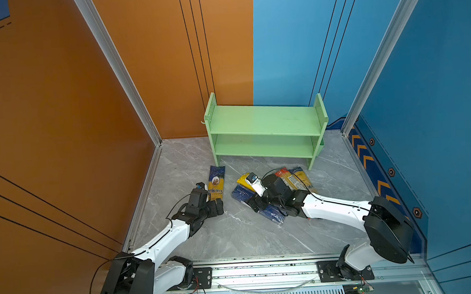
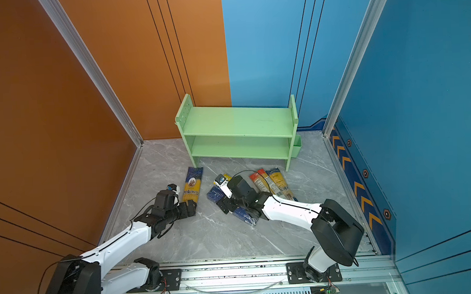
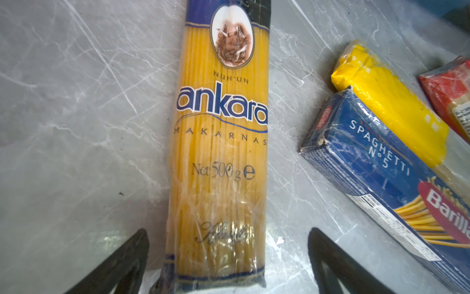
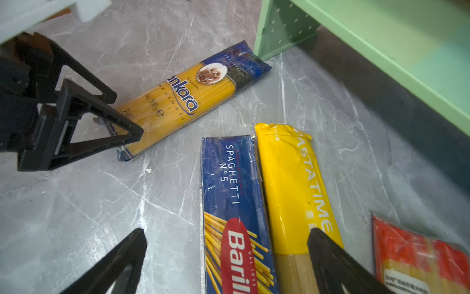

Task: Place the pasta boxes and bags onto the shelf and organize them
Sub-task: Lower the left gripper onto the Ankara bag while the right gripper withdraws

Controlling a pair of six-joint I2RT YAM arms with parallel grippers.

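Barilla box (image 4: 234,178) between right gripper (image 4: 227,231) fingers, cut by the edge, red-ended pack (image 4: 407,244) outside them blurred (label unreadable) — Pastatime pack (image 1: 241,180) largely under that gripper

Glossy plastic Ankara bag (image 3: 218,152), smooth marble-look tabletop (image 3: 76,127)

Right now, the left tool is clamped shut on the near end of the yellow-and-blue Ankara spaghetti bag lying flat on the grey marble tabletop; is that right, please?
Not quite: the left tool is open. The left wrist view shows its fingers either side of the near end of the yellow-and-blue Ankara spaghetti bag, not touching it, as it lies flat on the grey marble tabletop.
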